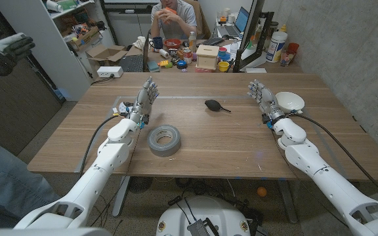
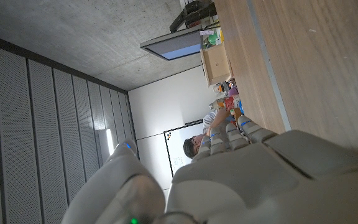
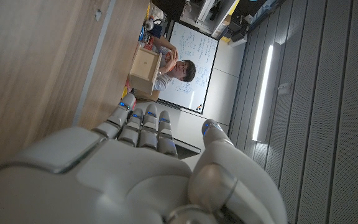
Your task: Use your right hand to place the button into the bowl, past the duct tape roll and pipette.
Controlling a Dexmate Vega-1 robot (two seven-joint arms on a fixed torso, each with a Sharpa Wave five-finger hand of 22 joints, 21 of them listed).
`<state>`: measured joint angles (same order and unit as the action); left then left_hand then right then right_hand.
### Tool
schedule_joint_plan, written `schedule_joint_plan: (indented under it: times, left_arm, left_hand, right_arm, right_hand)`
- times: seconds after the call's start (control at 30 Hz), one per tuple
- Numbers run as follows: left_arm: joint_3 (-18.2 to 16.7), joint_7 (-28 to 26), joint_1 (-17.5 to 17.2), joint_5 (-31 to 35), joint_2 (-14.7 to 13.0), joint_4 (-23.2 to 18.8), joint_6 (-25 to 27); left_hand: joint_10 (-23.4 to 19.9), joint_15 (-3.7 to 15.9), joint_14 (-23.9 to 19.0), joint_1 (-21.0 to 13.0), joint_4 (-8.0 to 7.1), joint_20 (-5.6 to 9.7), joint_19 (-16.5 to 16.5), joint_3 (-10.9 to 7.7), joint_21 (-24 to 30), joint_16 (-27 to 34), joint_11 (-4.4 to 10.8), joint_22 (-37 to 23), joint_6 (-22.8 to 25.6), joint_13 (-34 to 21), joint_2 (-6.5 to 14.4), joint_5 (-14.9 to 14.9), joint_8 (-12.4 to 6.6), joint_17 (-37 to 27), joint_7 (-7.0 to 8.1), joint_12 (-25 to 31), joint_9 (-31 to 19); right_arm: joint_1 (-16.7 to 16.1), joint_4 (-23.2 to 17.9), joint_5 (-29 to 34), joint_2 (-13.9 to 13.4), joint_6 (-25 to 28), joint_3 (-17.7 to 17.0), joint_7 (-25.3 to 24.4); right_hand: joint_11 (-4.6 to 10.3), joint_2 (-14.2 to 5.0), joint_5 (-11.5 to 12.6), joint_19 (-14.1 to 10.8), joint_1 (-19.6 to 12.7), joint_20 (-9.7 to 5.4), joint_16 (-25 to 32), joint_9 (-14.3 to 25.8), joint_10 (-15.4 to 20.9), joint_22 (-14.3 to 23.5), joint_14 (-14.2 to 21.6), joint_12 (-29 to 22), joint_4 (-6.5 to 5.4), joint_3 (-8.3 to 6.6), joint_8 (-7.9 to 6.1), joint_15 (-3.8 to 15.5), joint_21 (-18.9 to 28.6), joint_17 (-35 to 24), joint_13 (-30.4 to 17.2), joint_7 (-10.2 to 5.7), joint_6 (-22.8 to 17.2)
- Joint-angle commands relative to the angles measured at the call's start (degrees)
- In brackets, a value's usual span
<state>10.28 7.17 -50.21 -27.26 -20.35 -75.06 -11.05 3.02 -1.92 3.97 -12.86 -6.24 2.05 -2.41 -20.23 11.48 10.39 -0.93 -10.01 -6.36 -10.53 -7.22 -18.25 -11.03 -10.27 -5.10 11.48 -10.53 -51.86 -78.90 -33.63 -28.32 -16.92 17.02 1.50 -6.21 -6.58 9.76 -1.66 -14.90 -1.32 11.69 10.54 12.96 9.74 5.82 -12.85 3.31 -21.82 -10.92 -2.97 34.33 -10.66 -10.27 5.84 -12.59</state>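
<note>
1. Our right hand (image 1: pixel 261 95) stands on its edge near the right far part of the wooden table (image 1: pixel 241 141), fingers pointing forward and level, grasping nothing. It waits just beside the white ceramic bowl (image 1: pixel 289 101), which sits toward the table's far right corner.
2. Our left hand (image 1: pixel 144 99) mirrors it on the left side, fingers open and pointing forward, holding nothing. We judge this a parked pose, kept out of the way since the task belongs to the right hand.
3. The grey duct tape roll (image 1: pixel 165 140) lies flat near the middle of the table, closer to the near edge, just beside our left forearm.
4. A black bulb-shaped pipette (image 1: pixel 214 105) lies near the centre toward the far edge, its thin tip pointing toward the right side.
5. The button: we cannot pick it out for certain. Small objects lie at the left far part of the table near our left hand, too small to identify.
6. If the button is over there, the right hand must cross past the tape and pipette, then carry it back to the bowl. That would explain the layout: obstacles in the middle, bowl on the right.
7. A person sits behind the table's far edge; another person's gloved hand (image 1: pixel 4 50) shows at far left.
8. Nothing of the task looks done yet.
</note>
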Motion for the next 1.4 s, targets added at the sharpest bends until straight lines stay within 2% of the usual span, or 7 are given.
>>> schedule_joint_plan:
  times: [0.03, 0.4, 0.5, 0.6, 0.93, 1.17, 1.4]
  left_arm:
    - [-1.2, 0.7, 0.0, 1.5, 1.1, -0.5, 1.2]
    - [-1.8, 1.1, 0.4, 2.3, 1.0, -1.6, 2.3]
    - [-1.8, 1.3, 0.4, 2.4, 1.0, -1.6, 2.5]
    - [-1.8, 1.6, 0.7, 2.5, 1.1, -1.4, 2.8]
    - [-2.2, 3.3, 1.5, 1.9, 1.8, 0.0, 3.0]
    - [-2.4, 3.9, 1.7, 2.0, 1.8, -0.6, 3.2]
    - [-2.5, 4.0, 1.7, 2.3, 1.5, -1.9, 2.9]
  left_hand:
    - [0.3, 0.12, 0.6, -0.6, 0.06, 1.07, -0.4, 0.15, 0.1, 0.4, 0.04, -0.2, -0.1, -0.3, 0.2, -0.3, -0.26, -0.3, 0.4, 0.2, -0.1]
    - [0.2, 0.09, 0.6, -0.6, 0.07, 0.94, -0.5, 0.25, 0.0, 0.4, 0.13, -0.2, -0.1, -0.3, 0.3, -0.3, -0.25, -0.3, 0.48, 0.2, -0.1]
    - [0.2, 0.09, 0.6, -0.6, 0.07, 0.86, -0.5, 0.27, 0.0, 0.4, 0.15, -0.2, -0.1, -0.3, 0.4, -0.3, -0.26, -0.3, 0.48, 0.2, -0.1]
    - [0.2, 0.09, 0.5, -0.6, 0.08, 0.8, -0.5, 0.3, 0.0, 0.4, 0.12, -0.2, -0.1, -0.3, 0.4, -0.3, -0.25, -0.3, 0.61, 0.3, -0.1]
    - [0.0, 0.0, 0.5, -0.7, 0.1, 0.57, -0.5, 0.4, 0.0, 0.4, 0.04, -0.2, 0.1, -0.3, 0.5, -0.4, -0.29, -0.3, 0.6, 0.3, -0.1]
    - [-0.1, -0.18, 0.3, -0.7, 0.11, 0.36, -0.5, 0.48, 0.0, 0.5, 0.03, -0.2, 0.3, -0.3, 0.6, -0.4, -0.37, -0.4, 0.6, 0.3, -0.1]
    - [-0.3, -0.27, 0.2, -0.8, 0.12, 0.19, -0.3, 0.58, 0.1, 0.5, -0.07, -0.2, 0.5, -0.3, 0.6, -0.4, -0.43, -0.4, 0.57, 0.4, -0.1]
  right_arm:
    - [-2.5, -3.5, 1.2, -1.9, -1.3, -0.8, -1.2]
    - [-6.2, -9.1, 3.3, -4.8, -0.1, -1.6, -5.1]
    - [-6.9, -9.8, 2.7, -5.1, 0.1, -1.9, -5.3]
    - [-8.4, -11.4, 2.9, -6.0, 0.3, -2.2, -5.9]
    - [-11.7, -15.8, 4.4, -8.6, 0.3, -3.1, -7.9]
    - [-13.1, -16.1, 3.6, -9.1, -0.7, -3.5, -7.5]
    - [-15.4, -18.4, 5.6, -11.5, 0.0, -4.3, -9.2]
  right_hand:
    - [0.0, -0.39, 0.3, 0.4, -0.4, -0.07, -0.2, 0.2, -0.2, 0.1, -0.3, 0.3, 0.21, -0.13, -0.03, -0.05, -0.3, -0.2, -0.1, -0.22, 0.4]
    - [-0.03, -0.48, 0.4, 1.0, -0.7, 0.29, -0.2, 0.2, -0.2, 0.1, -0.3, 0.4, 0.46, -0.12, -0.03, -0.17, -0.8, -0.1, -0.1, -0.27, 0.5]
    - [-0.01, -0.58, 0.5, 1.1, -1.0, 0.39, -0.3, 0.2, -0.3, 0.1, -0.3, 0.4, 0.71, -0.22, 0.04, -0.14, -1.1, 0.0, -0.1, -0.88, 0.7]
    - [0.25, -0.95, 0.6, 1.3, -1.3, 0.3, -0.3, 0.2, -0.3, 0.1, -0.5, 0.5, 0.87, -0.41, 0.09, -0.06, -1.3, 0.0, -0.2, -1.41, 0.9]
    - [0.51, -1.0, 0.7, 1.5, -1.7, 0.62, -0.4, 0.2, -0.4, 0.2, -0.7, 0.5, 1.22, -0.43, 0.05, -0.18, -1.8, 0.0, -0.2, -1.5, 1.1]
    - [0.95, -0.76, 0.7, 1.2, -2.2, 0.66, -0.3, 0.2, 0.2, 0.2, -0.2, 0.4, 1.75, -0.38, -0.32, 0.11, -2.2, 0.1, -0.2, -1.68, 0.2]
    - [0.95, -0.43, 0.6, 0.9, -2.5, 0.89, -0.3, 0.2, 0.2, 0.2, 0.0, 0.4, 2.13, -0.25, -0.35, -0.07, -2.4, 0.1, -0.3, -1.93, 0.0]
